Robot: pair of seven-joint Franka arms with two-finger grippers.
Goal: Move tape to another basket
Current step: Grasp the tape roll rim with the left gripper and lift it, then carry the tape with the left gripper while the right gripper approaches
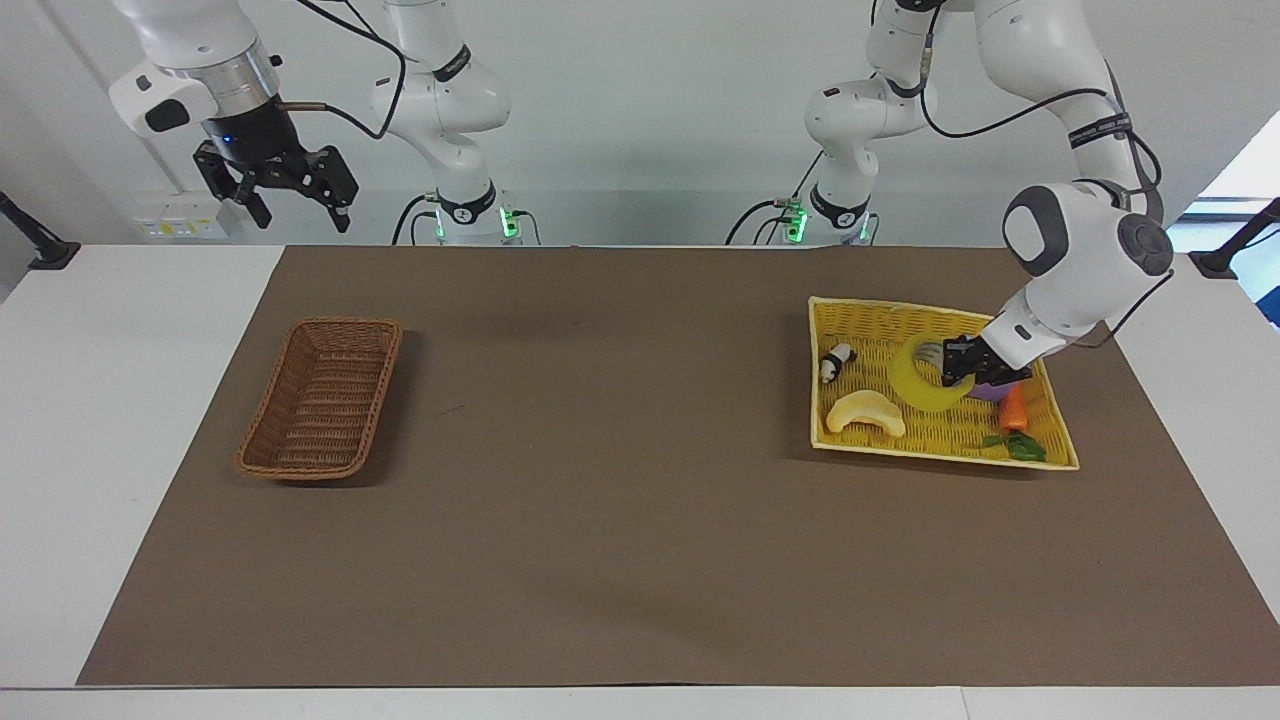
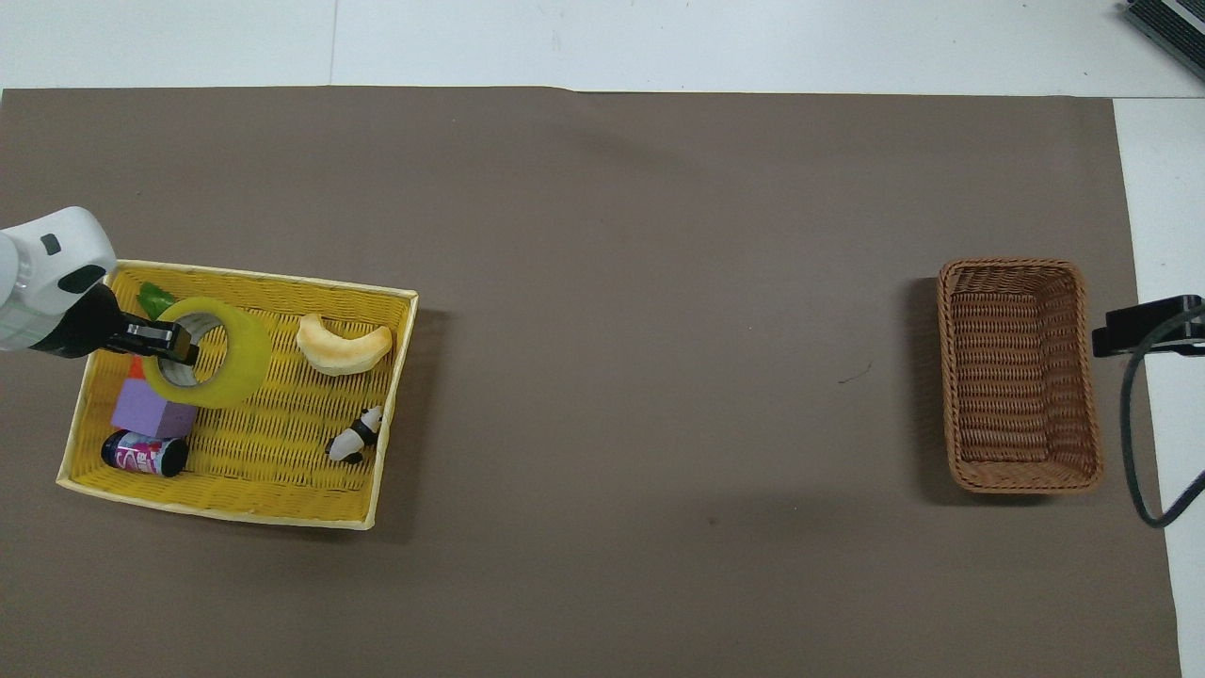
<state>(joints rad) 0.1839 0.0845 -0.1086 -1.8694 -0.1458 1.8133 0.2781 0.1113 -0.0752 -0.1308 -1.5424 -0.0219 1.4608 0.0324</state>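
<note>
The yellow tape roll (image 1: 925, 380) (image 2: 226, 356) hangs tilted just above the flat yellow basket (image 1: 870, 320) (image 2: 282, 490), at the left arm's end of the table. My left gripper (image 1: 955, 362) (image 2: 169, 343) is shut on the roll's wall, one finger inside the ring. The small brown wicker basket (image 1: 322, 398) (image 2: 1019, 375) stands empty at the right arm's end. My right gripper (image 1: 292, 205) waits open, high up over the right arm's end of the table, by the brown basket.
In the yellow basket lie a pale crescent piece (image 1: 866, 415) (image 2: 342, 345), a small panda figure (image 1: 836, 360) (image 2: 356, 437), a purple block (image 2: 151, 411), a small can (image 2: 146, 454), and a carrot with green leaves (image 1: 1015, 415). A brown mat (image 1: 620, 520) covers the table.
</note>
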